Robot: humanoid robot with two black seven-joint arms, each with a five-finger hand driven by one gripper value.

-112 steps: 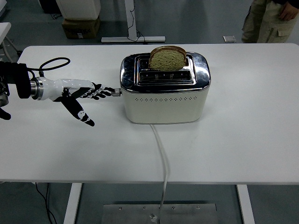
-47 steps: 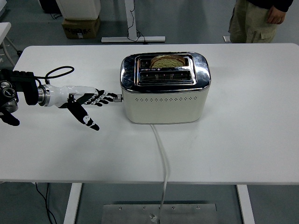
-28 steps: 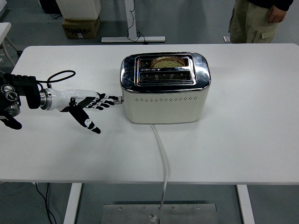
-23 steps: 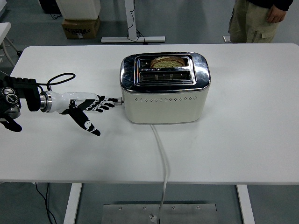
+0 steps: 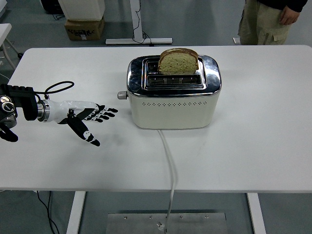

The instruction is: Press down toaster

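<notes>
Chrome-topped toaster [image 5: 173,95] mid-table, left hand [image 5: 87,117] spread, empty, near its lever [image 5: 122,95], not touching.

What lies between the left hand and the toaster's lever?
Nothing: in the head view only bare table separates the left hand from the toaster lever.

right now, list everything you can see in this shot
toaster: 1, cream with chrome top, table centre
lever: 1, silver, toaster's left end, raised
bread slice: 1, brown, sticking up from rear slot
cord: 1, white, from toaster over near edge
table: 1, white
cardboard box: 1, brown, floor top left
person: 1, beige trousers, top right
left hand: 1, black and white, fingers spread, apart from lever
</notes>
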